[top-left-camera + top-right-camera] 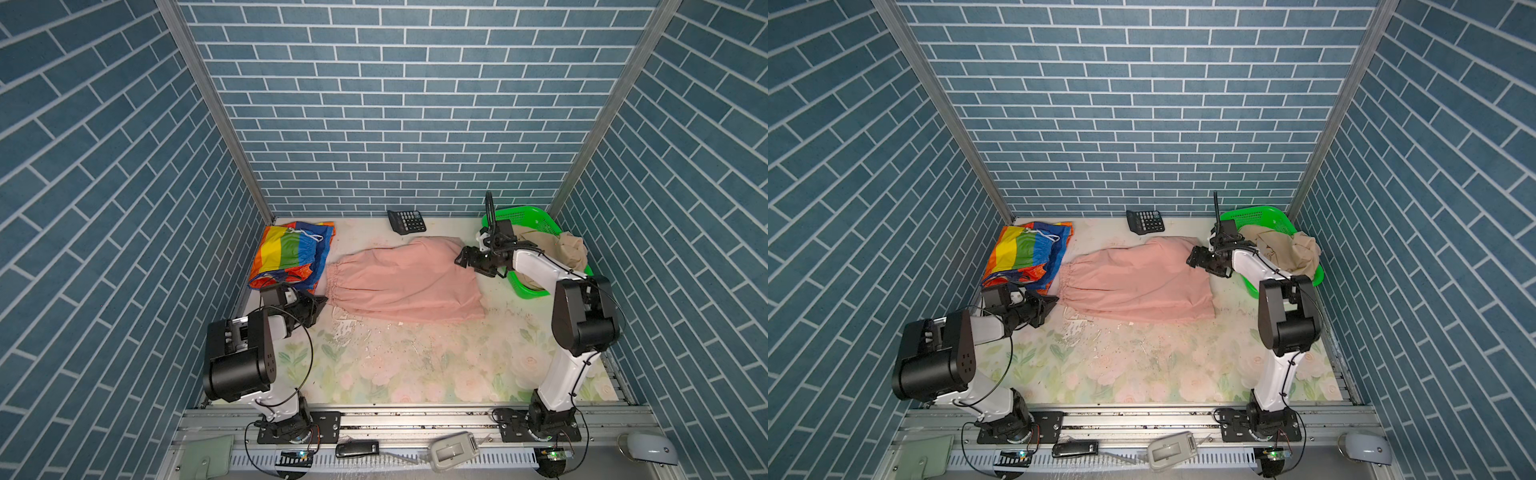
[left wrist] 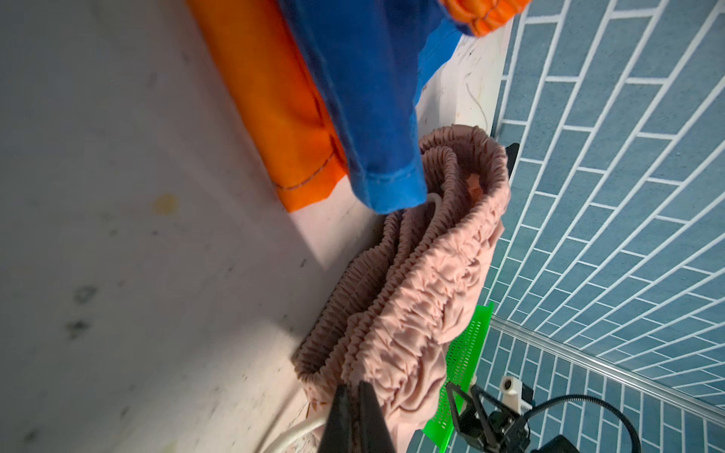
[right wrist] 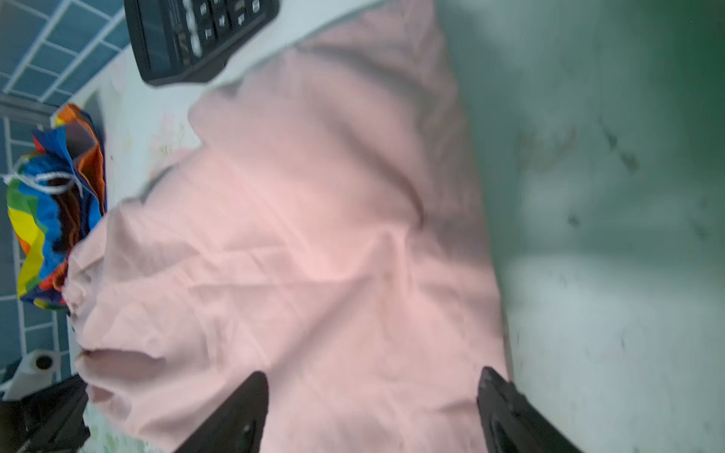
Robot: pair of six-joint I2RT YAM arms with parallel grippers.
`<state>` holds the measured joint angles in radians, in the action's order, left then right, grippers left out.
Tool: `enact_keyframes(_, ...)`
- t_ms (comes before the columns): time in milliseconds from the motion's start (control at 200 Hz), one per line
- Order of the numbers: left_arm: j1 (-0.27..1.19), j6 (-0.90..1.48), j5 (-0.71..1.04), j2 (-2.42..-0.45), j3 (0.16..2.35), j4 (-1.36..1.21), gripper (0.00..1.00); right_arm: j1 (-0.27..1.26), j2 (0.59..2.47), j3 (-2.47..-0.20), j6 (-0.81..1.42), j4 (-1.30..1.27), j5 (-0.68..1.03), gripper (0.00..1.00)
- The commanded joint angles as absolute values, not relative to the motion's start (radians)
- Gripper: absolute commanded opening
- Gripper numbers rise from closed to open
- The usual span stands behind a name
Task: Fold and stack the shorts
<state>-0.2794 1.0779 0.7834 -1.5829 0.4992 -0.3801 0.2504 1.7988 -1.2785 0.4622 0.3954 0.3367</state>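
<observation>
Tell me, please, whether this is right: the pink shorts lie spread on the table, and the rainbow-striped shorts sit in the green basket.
Not quite: the beige shorts sit in the green basket; the rainbow-striped shorts lie on the table, far left. The pink shorts are indeed spread there. Both top views show it.

The front half of the bench point(image 1: 415, 374) is bare from side wall to side wall. Farther back, the pink shorts point(image 1: 407, 282) lie across the middle and nearly touch the rainbow shorts point(image 1: 291, 253) in the back left corner, so only a narrow gap shows there. A calculator point(image 1: 407, 221) lies at the back wall, just beside the pink cloth. The green basket point(image 1: 528, 216), heaped with beige shorts point(image 1: 569, 249), fills the back right corner. Only a narrow bare strip separates it from the pink shorts, and the right arm point(image 1: 536, 262) hangs over that strip.
</observation>
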Motion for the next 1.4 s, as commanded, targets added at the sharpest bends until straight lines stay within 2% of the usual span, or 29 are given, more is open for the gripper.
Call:
enact_keyframes(0, -0.285, 1.071, 0.793, -1.558, 0.485, -0.381, 0.00, 0.246, 1.683, -1.138, 0.452, 0.404, 0.280, 0.87)
enact_keyframes(140, -0.285, 1.069, 0.790, -1.545, 0.484, -0.376, 0.00, 0.239, 1.642, -1.018, 0.456, 0.375, 0.264, 0.81)
enact_keyframes(355, -0.285, 1.063, 0.789, -1.529, 0.475, -0.367, 0.00, 0.235, 1.701, -0.980, 0.456, 0.300, 0.270, 0.63)
enact_keyframes(415, -0.285, 1.063, 0.789, -1.526, 0.472, -0.367, 0.00, 0.237, 1.721, -1.000, 0.447, 0.307, 0.264, 0.52)
enact_keyframes(470, -0.285, 1.066, 0.790, -1.524, 0.471, -0.365, 0.00, 0.236, 1.726, -1.017, 0.442, 0.314, 0.262, 0.33)
enact_keyframes(550, -0.285, 1.066, 0.791, -1.518, 0.473, -0.358, 0.00, 0.236, 1.713, -1.041, 0.436, 0.332, 0.253, 0.14)
enact_keyframes(635, -0.285, 1.069, 0.788, -1.511, 0.479, -0.356, 0.00, 0.236, 1.689, -1.079, 0.419, 0.378, 0.240, 0.00)
enact_keyframes(865, -0.308, 1.076, 0.808, -1.455, 0.567, -0.284, 0.00, 0.235, 1.513, -1.146, 0.391, 0.505, 0.218, 0.00)
enact_keyframes(1050, -0.372, 1.033, 0.812, -1.376, 0.562, -0.198, 0.00, 0.241, 1.367, -1.031, 0.399, 0.529, 0.226, 0.00)
enact_keyframes(1395, -0.378, 1.036, 0.814, -1.490, 0.420, -0.337, 0.00, 0.259, 1.469, -0.800, 0.460, 0.339, 0.284, 0.00)
